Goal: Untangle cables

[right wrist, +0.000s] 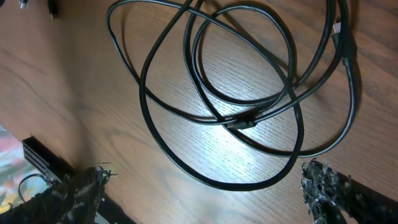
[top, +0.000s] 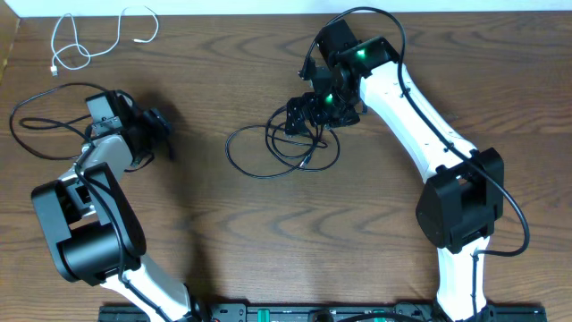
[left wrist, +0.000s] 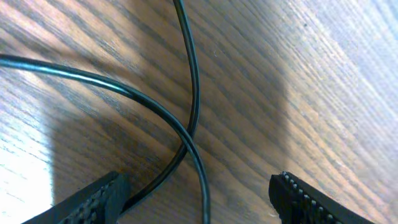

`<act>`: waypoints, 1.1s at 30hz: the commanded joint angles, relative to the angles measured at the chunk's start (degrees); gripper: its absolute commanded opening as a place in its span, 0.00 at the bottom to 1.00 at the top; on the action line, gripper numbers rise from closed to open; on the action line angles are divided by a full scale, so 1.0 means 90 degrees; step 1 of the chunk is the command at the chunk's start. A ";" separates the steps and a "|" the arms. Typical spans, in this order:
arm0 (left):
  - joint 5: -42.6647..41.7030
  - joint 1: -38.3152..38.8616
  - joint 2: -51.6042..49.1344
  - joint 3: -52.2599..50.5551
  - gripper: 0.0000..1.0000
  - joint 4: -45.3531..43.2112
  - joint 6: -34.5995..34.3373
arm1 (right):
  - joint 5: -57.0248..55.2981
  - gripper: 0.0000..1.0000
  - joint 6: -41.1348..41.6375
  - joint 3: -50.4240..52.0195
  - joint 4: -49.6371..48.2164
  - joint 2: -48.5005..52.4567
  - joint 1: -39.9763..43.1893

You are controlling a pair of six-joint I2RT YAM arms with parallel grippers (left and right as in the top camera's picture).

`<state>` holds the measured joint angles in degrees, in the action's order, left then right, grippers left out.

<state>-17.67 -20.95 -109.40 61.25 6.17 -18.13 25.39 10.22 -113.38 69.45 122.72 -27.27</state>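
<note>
Black cables (right wrist: 242,121) lie looped ahead of open right jaws.

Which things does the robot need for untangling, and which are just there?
For the job: tangled black cables; looped black cable on the left; white cable.
Just there: wooden table; thick black cord at the robot base.

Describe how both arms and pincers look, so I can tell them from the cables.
The left arm and right arm are white shells joined by bulky black joint housings, with black cords running along them. Green lights glow near the right wrist. The left pincer has black ribbed fingers; the right pincer's black fingers look rough-textured.
</note>
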 commanded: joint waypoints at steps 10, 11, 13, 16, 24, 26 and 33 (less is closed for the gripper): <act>-0.1829 0.0029 -0.0289 -0.0138 0.78 -0.0374 -0.2968 | -0.0073 0.99 -0.0007 0.0012 0.0022 -0.0231 -0.0066; -0.1824 0.0029 -0.0289 -0.0138 0.78 -0.0444 -0.3072 | -0.0070 0.99 -0.0005 0.0012 0.0022 -0.0231 -0.0066; -0.1800 0.0015 -0.0289 -0.0138 0.78 -0.0787 -0.3446 | -0.0070 0.99 -0.0005 0.0012 0.0027 -0.0231 -0.0066; -0.1780 0.0002 -0.0289 -0.0138 0.78 -0.1260 -0.3480 | -0.0073 0.99 -0.0005 0.0012 0.0068 -0.0231 -0.0066; -0.2261 -0.0027 -0.0182 -0.0107 0.73 -0.1817 -0.3740 | -0.0073 0.99 -0.0005 0.0012 0.0068 -0.0231 -0.0066; -0.2232 -0.0019 -0.0051 -0.0085 0.77 -0.1814 -0.3735 | -0.0073 0.99 -0.0005 0.0012 0.0046 -0.0228 -0.0063; -0.1069 -0.0027 0.0777 0.0097 0.94 -0.0947 -0.3099 | -0.0073 0.99 -0.0005 0.0012 0.0049 -0.0231 -0.0066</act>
<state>-33.01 -20.95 -107.57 60.73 -5.56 -50.78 24.62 10.22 -113.38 69.87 122.72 -27.29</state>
